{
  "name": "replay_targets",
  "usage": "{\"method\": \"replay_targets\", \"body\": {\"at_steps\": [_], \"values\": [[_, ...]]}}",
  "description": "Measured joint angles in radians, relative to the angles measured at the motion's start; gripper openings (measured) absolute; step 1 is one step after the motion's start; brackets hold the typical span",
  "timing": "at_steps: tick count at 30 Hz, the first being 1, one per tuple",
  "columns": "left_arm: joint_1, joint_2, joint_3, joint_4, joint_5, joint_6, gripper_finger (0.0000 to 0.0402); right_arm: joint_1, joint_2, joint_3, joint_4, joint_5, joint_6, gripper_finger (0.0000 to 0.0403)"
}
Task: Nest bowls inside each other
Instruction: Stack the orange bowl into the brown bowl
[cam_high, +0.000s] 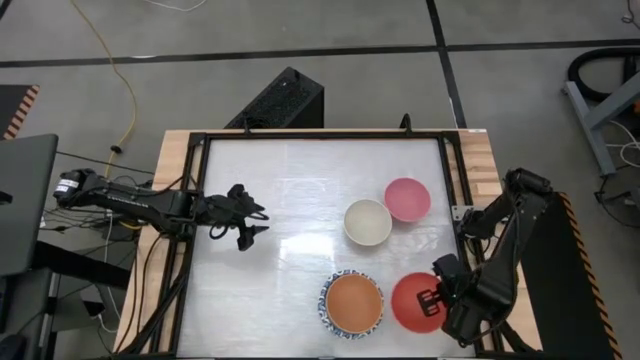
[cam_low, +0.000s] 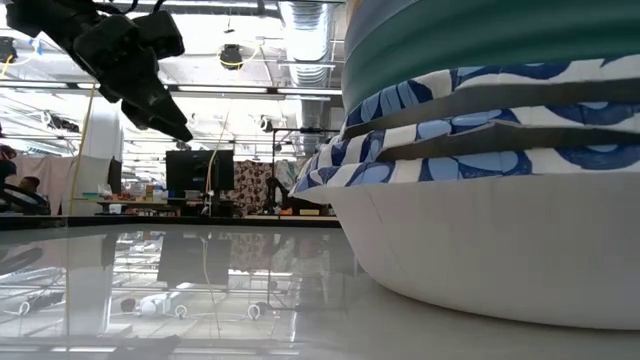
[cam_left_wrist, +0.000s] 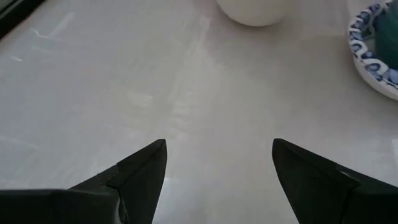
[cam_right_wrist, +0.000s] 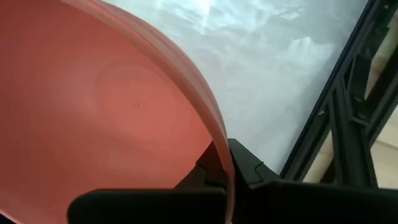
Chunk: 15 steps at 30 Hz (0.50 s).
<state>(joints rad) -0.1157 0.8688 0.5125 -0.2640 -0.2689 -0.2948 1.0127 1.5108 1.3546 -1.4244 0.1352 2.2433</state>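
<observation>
An orange bowl (cam_high: 354, 303) sits nested in a blue-patterned bowl stack (cam_high: 325, 312) on the worktop (cam_high: 280, 200); lower bowls are mostly hidden. The right hand (cam_high: 430, 299) is clamped on the red bowl (cam_high: 412, 300) rim beside it, while the left hand (cam_high: 255, 222) hovers apart.

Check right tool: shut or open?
Shut: right tool pinches the red bowl's rim, one finger either side.

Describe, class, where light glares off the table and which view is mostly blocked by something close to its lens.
High view: a pale sheen runs down the table beside the cream bowl. Low view: the glossy top mirrors the ceiling lights, and the bowl stack fills its right half. Right wrist view: the red bowl, pinched in the right gripper, covers most of the picture.
</observation>
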Motion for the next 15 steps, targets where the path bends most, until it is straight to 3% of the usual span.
{"method": "replay_targets", "body": {"at_steps": [7,15], "values": [[-0.068,0.000,0.000,0.014,0.000,0.014,0.0279,-0.015,0.000,0.086,-0.087,0.018,-0.017,0.0007],[-0.219,0.000,0.000,0.196,0.013,0.168,0.0279,-0.057,0.000,0.126,-0.121,0.078,-0.102,0.0007]]}}
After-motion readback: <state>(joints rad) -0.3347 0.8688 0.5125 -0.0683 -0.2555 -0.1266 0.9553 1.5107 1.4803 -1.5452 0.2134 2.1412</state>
